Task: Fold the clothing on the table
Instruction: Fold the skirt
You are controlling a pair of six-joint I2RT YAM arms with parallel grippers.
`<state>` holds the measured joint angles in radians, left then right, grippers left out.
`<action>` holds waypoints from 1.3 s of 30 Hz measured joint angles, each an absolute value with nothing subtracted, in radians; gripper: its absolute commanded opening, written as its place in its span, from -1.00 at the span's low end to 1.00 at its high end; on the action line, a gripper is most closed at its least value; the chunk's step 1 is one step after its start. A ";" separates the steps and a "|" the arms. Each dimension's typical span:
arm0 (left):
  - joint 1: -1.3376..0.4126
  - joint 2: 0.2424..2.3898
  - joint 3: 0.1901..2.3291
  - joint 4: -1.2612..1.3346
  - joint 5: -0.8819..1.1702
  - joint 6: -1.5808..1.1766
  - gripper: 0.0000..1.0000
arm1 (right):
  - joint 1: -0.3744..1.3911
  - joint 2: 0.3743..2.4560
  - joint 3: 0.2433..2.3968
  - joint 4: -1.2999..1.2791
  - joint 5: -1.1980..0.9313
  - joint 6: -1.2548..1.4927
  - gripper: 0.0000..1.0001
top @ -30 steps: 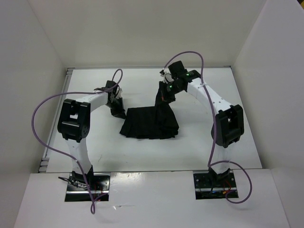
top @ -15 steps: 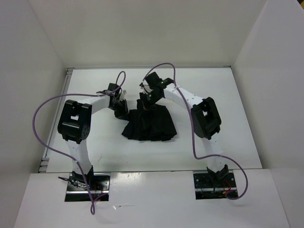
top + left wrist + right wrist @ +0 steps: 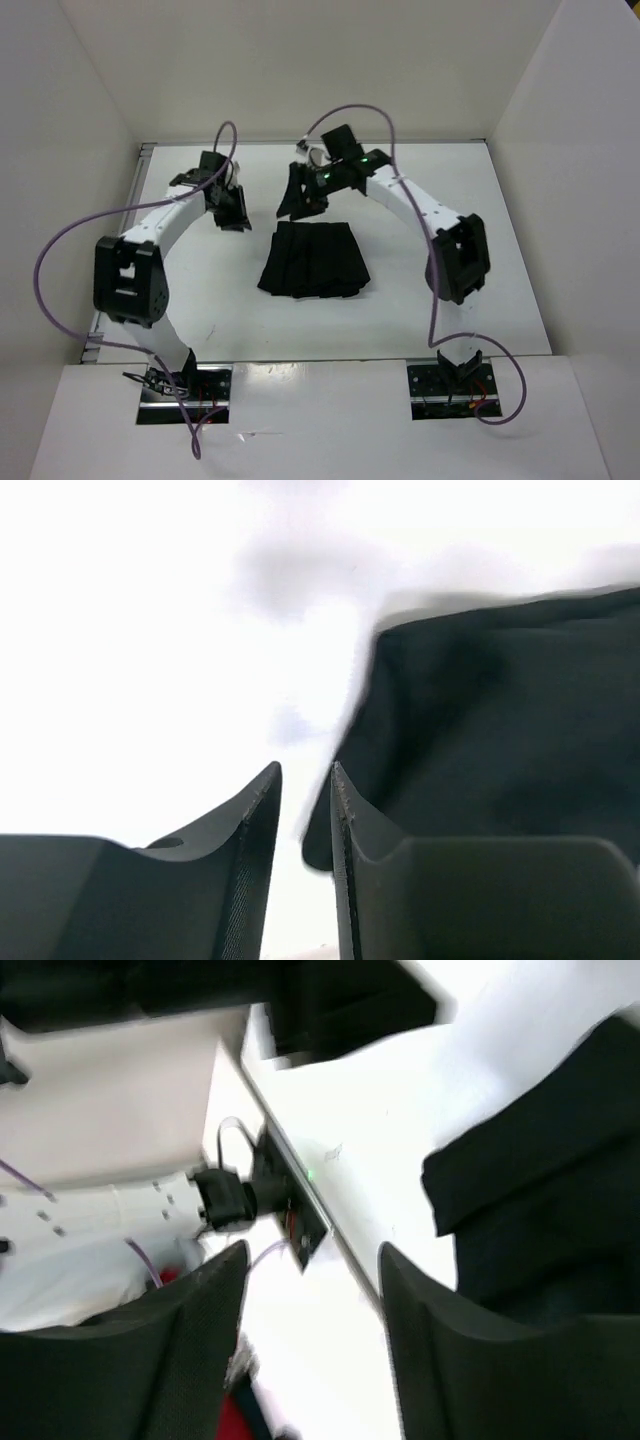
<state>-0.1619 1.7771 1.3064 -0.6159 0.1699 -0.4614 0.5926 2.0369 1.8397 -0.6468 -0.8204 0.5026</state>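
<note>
The clothing [image 3: 313,260], a black pleated skirt, lies folded into a compact rectangle in the middle of the white table [image 3: 480,220]. My left gripper [image 3: 234,214] hovers off its far-left corner, apart from the cloth. In the left wrist view the left gripper [image 3: 306,780] shows a narrow empty gap, with the skirt [image 3: 500,730] to the right of it. My right gripper [image 3: 296,204] hangs just beyond the skirt's far edge. In the right wrist view the right gripper [image 3: 312,1260] stands wide open with nothing in it, and the skirt [image 3: 560,1190] lies off to the right.
White upright walls [image 3: 60,150] close in the table on the left, far and right sides. A thin metal edge strip [image 3: 110,270] runs along the left side. The left arm's base plate [image 3: 290,1215] and purple cable show in the right wrist view.
Both grippers have let go of the skirt and pulled back toward the far side. The right jaws opened wide and the left ones opened slightly. The skirt now lies flat and folded.
</note>
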 measured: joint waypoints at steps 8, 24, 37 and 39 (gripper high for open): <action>-0.231 1.499 1.470 -0.608 0.362 -0.376 -0.39 | 0.396 1.720 1.698 -0.640 -0.670 0.467 -0.49; -0.256 1.865 1.073 -0.382 0.685 -0.455 -0.49 | 0.403 1.860 1.170 -0.509 -0.723 0.480 -0.54; -0.258 1.900 1.050 -0.366 0.693 -0.482 -0.38 | 0.401 1.972 1.130 -0.502 -0.736 0.476 -0.51; -0.259 1.862 1.064 -0.402 0.668 -0.479 -0.14 | 0.401 1.948 1.163 -0.543 -0.700 0.474 -0.32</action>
